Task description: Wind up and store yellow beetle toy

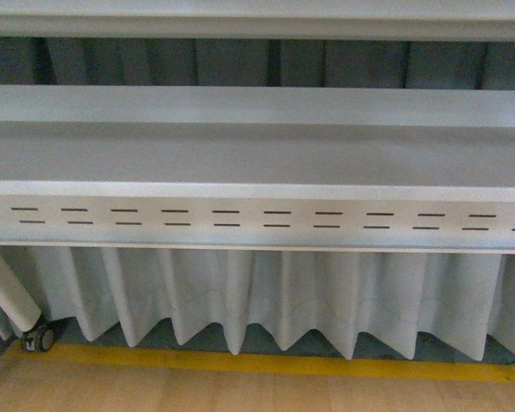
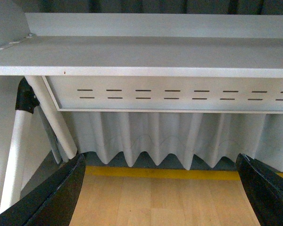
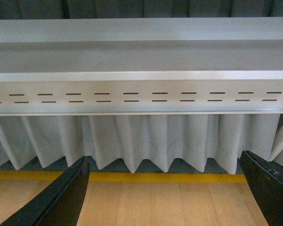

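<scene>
I cannot find the yellow beetle toy in any view, while my left gripper [image 2: 160,188] and right gripper [image 3: 162,190] both hang spread wide, holding nothing, facing the grey shelf [image 1: 257,154] and pleated curtain [image 1: 266,296].

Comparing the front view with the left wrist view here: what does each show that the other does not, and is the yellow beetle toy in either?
Only the front view shows a caster wheel at lower left and a second shelf edge at the top.

Only the left wrist view shows the left end effector, its dark fingers spread wide and holding nothing, plus a white leg with a black joint.

Both show the grey slotted shelf, the pleated white curtain, the yellow floor stripe and the wooden floor. The toy appears in neither.
</scene>
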### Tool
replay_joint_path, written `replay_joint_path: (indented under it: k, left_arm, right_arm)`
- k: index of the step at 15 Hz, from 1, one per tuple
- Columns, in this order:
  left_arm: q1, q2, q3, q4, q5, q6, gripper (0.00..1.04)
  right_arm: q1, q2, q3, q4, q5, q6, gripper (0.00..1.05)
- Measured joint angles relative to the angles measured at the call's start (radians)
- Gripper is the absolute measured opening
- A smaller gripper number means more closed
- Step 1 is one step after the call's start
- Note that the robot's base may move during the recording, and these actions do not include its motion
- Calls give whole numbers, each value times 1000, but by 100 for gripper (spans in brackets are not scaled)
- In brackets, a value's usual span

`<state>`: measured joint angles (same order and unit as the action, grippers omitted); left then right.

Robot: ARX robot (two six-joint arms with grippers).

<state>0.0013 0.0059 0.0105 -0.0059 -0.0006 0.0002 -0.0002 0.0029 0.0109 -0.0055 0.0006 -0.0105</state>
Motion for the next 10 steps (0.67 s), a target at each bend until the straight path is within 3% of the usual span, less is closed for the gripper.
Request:
replay_joint_path:
  k: [10]
  left_arm:
    - [0, 0, 0, 0, 0, 0, 98]
  right_arm:
    - [0, 0, 0, 0, 0, 0, 98]
